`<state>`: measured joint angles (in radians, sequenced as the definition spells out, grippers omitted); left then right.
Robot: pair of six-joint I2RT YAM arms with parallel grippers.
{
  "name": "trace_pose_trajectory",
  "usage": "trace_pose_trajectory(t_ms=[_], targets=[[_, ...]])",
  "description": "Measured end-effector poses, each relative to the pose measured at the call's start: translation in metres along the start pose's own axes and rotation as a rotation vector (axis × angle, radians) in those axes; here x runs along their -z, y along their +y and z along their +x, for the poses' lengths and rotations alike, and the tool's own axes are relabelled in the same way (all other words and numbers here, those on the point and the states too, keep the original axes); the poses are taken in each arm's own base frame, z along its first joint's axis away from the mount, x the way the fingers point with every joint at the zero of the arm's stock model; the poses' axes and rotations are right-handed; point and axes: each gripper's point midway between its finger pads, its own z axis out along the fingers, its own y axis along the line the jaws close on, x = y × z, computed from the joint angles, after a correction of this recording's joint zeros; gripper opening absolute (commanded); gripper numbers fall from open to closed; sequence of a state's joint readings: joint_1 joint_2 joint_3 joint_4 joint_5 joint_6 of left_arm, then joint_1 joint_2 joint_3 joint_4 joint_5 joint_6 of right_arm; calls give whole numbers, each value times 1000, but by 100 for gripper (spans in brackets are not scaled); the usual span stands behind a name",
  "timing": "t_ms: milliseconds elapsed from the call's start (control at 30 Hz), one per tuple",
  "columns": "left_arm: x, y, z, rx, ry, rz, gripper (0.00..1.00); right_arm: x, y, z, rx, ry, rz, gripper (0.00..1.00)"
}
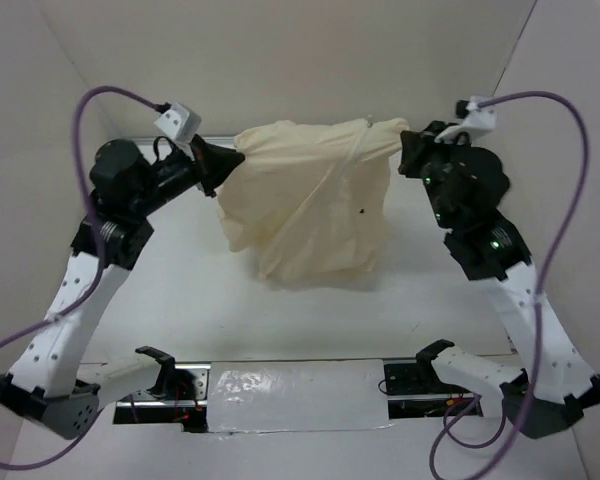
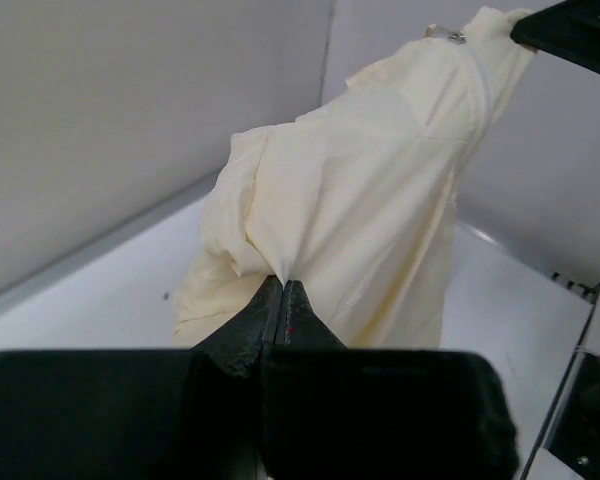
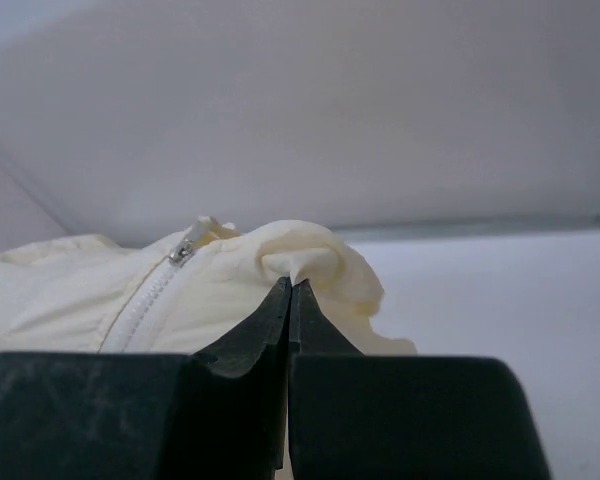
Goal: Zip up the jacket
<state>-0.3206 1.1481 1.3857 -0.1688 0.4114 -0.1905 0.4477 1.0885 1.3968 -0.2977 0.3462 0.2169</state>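
Observation:
The cream-yellow jacket [image 1: 310, 200] hangs stretched between my two grippers above the far part of the table, its lower folds drooping toward the surface. My left gripper [image 1: 232, 160] is shut on a pinch of the jacket's fabric [image 2: 360, 210] at its left end; the tips [image 2: 282, 284] meet on a fold. My right gripper [image 1: 408, 145] is shut on the jacket's right end [image 3: 300, 255], tips [image 3: 290, 285] closed on a fabric fold. A white zipper [image 3: 145, 300] with a silver slider [image 3: 182, 252] runs just left of that pinch. The zipper line also shows in the left wrist view [image 2: 480, 90].
White walls close in on the left, back and right of the white table [image 1: 180, 290]. Purple cables [image 1: 80, 120] loop from each wrist. A taped strip [image 1: 290, 395] and the arm bases lie along the near edge.

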Motion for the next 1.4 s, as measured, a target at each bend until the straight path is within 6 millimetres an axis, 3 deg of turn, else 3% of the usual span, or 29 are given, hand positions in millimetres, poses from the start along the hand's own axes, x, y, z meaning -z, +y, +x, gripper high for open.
trace_pose_trajectory(t_ms=[133, 233, 433, 533, 600, 667, 767, 867, 933, 1000, 1033, 1067, 1100, 1133, 1167, 1200, 1233, 1267, 1300, 1400], targets=[[49, -52, -60, -78, -155, 100, 0, 64, 16, -83, -30, -180, -92, 0], [87, -83, -102, -137, -259, 172, 0, 103, 35, -132, -46, -253, -211, 0], [150, -138, -167, -250, -407, 319, 0, 168, 62, -195, -56, -345, -456, 0], [152, -145, -183, -257, -419, 352, 0, 172, 66, -205, -40, -364, -478, 0], [136, -136, -183, -240, -397, 334, 0, 156, 66, -202, -25, -350, -431, 0], [109, -114, -177, -201, -362, 273, 0, 128, 60, -196, -2, -329, -326, 0], [57, -65, -145, -127, -274, 132, 0, 60, 47, -166, 45, -244, -131, 0], [-3, 14, -69, -33, -110, -45, 0, -15, 28, -96, 91, -83, 18, 0], [-37, 70, -3, 34, 18, -146, 0, -64, 14, -19, 123, 71, 78, 0], [-67, 126, 85, 120, 176, -224, 7, -100, -4, 82, 157, 277, 117, 1], [-75, 148, 129, 168, 259, -253, 20, -111, -10, 128, 167, 378, 123, 10], [-79, 166, 174, 213, 340, -279, 40, -118, -14, 168, 169, 464, 124, 22], [-79, 182, 215, 250, 418, -302, 51, -124, -17, 202, 172, 537, 127, 35], [-78, 195, 246, 278, 476, -324, 76, -128, -20, 236, 171, 611, 130, 69], [-75, 207, 274, 305, 531, -348, 99, -131, -23, 258, 163, 659, 137, 76], [-70, 215, 295, 346, 586, -372, 99, -133, -26, 276, 165, 700, 140, 84], [-72, 225, 302, 354, 599, -385, 99, -133, -30, 287, 159, 726, 148, 87], [-72, 235, 305, 370, 610, -402, 99, -133, -33, 293, 150, 744, 154, 98], [-75, 244, 299, 367, 596, -411, 99, -133, -38, 295, 130, 755, 165, 100], [-81, 254, 260, 339, 511, -404, 99, -137, -48, 275, 56, 722, 171, 100]])
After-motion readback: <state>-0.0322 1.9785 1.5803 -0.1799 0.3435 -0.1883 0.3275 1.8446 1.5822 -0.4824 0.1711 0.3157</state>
